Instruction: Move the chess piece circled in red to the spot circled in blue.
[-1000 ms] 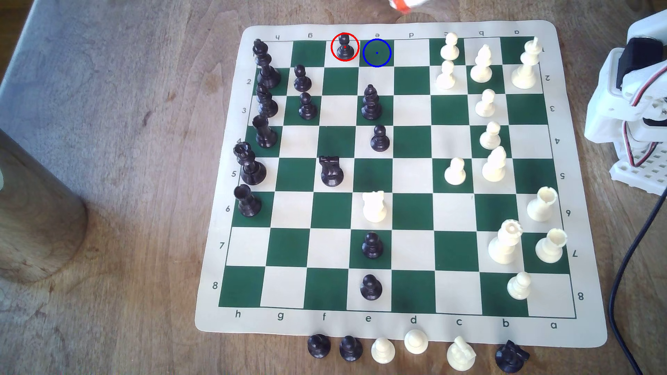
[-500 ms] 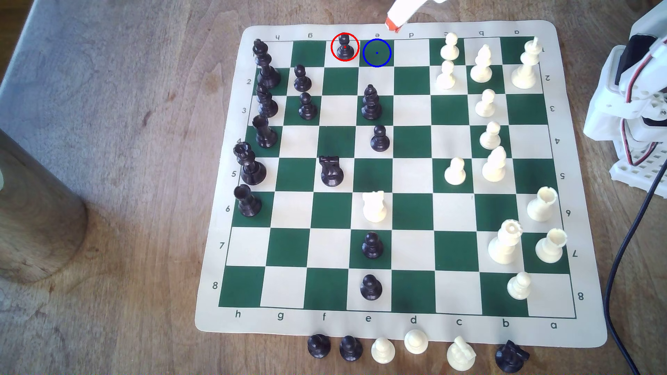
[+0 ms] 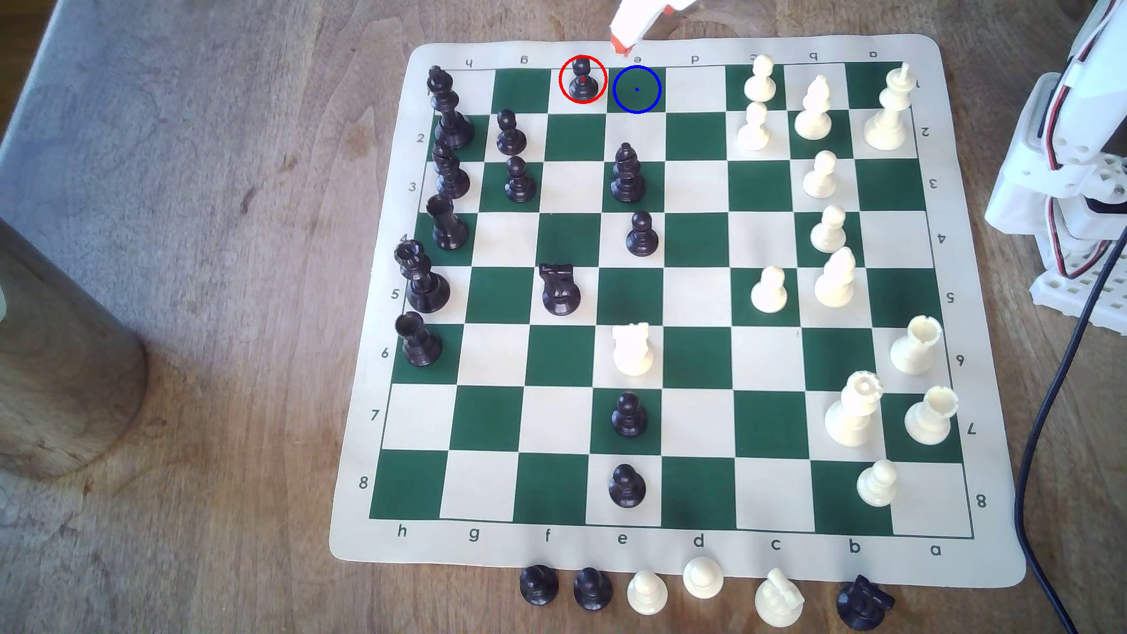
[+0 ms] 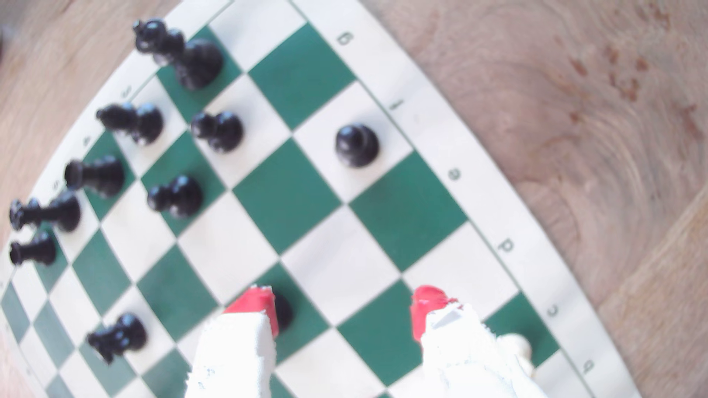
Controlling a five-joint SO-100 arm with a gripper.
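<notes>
**Approach phase: gripper above the board's far edge, pawn not yet grasped**

While the red-tipped gripper hangs spread wide above the chessboard with nothing between its fingers, the step in hand is judged to be the approach to the pick. In the wrist view, each fingertip stands clear of the other, and no piece lies in the gap.

Beyond the fingertips, in the same view, comes the spot, a vacant dark green square. Just past it, on the adjoining cream square, stands the chess piece, upright and alone, well apart from the gripper.

In the exterior view, the chess piece sits inside the red ring on the far row, with the spot directly to its right inside the blue ring. The gripper tip appears over the far border of the mat, between the two columns.

Next move, as judged: carry the gripper further toward the pawn, centre the open fingers over its ball head, then descend before closing. The neighbouring black pawn stands diagonally near; the descent should stay vertical.
</notes>
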